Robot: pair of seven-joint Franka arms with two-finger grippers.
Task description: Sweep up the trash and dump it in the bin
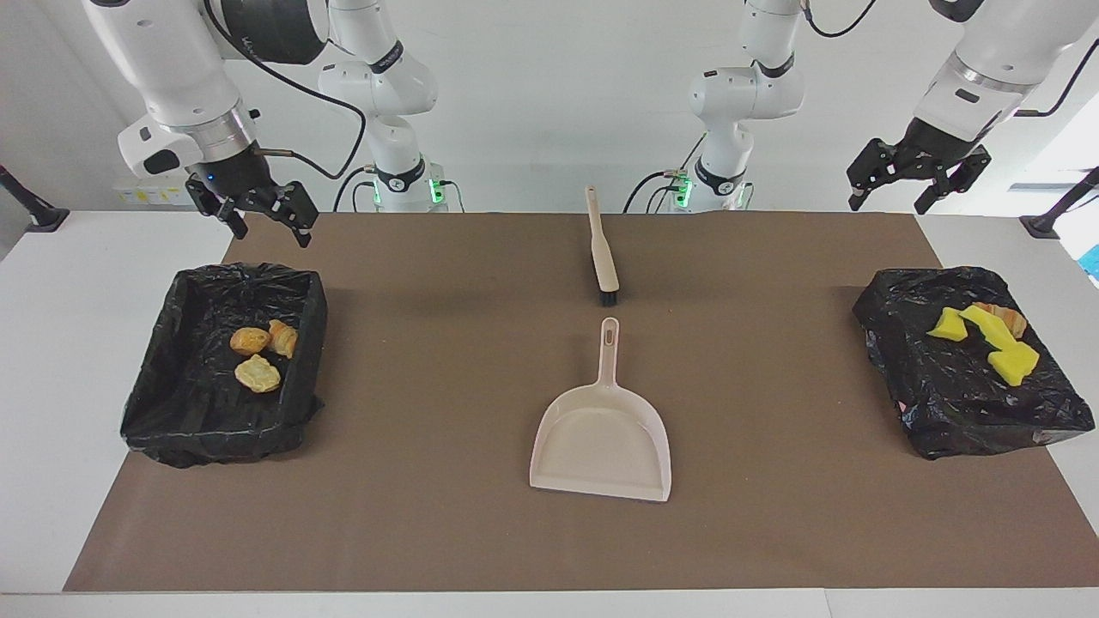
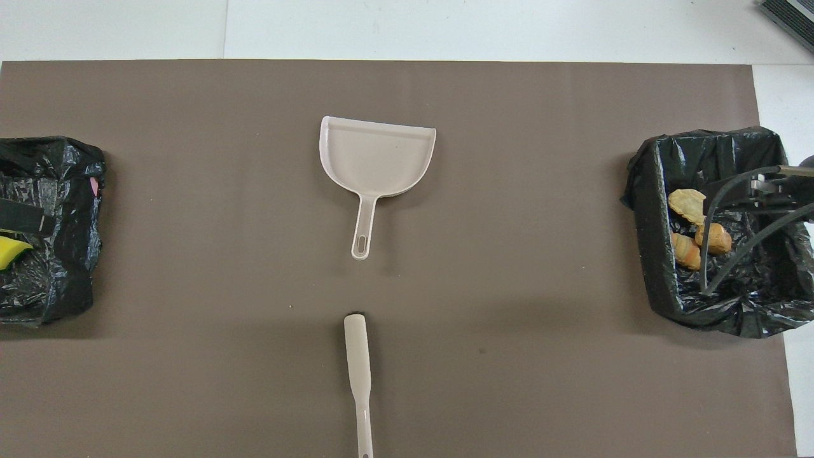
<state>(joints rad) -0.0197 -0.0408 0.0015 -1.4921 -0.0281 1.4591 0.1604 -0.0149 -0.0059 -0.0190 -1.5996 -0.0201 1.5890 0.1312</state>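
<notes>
Three golden-brown, flaky pastry pieces (image 1: 258, 352) lie close together on the floor of an open rectangular bin lined with crinkled black plastic (image 1: 163, 378), at the right arm's end of the tabletop (image 1: 51, 343). At the left arm's end, three bright yellow sponge chunks (image 1: 987, 339) sit in a row on top of a second black-plastic-covered bin (image 1: 970, 403), with a fourth golden-brown pastry piece (image 1: 1009, 316) touching them on the side nearer the robots.

Up in the air, the right gripper (image 1: 262, 215) hangs at the pastry bin's end of the tabletop, its jaws spread wide and holding nothing; the pastries lie well below it. The left gripper (image 1: 919, 180) is raised high at the sponge bin's end of the tabletop, also wide open and empty, well apart from the sponge chunks.

Between the two bins, a beige plastic dustpan (image 1: 601, 433) lies flat on the mat with its handle pointing toward the robots. A slim beige hand brush with black bristles (image 1: 603, 249) lies just nearer the robots, in line with that handle.
</notes>
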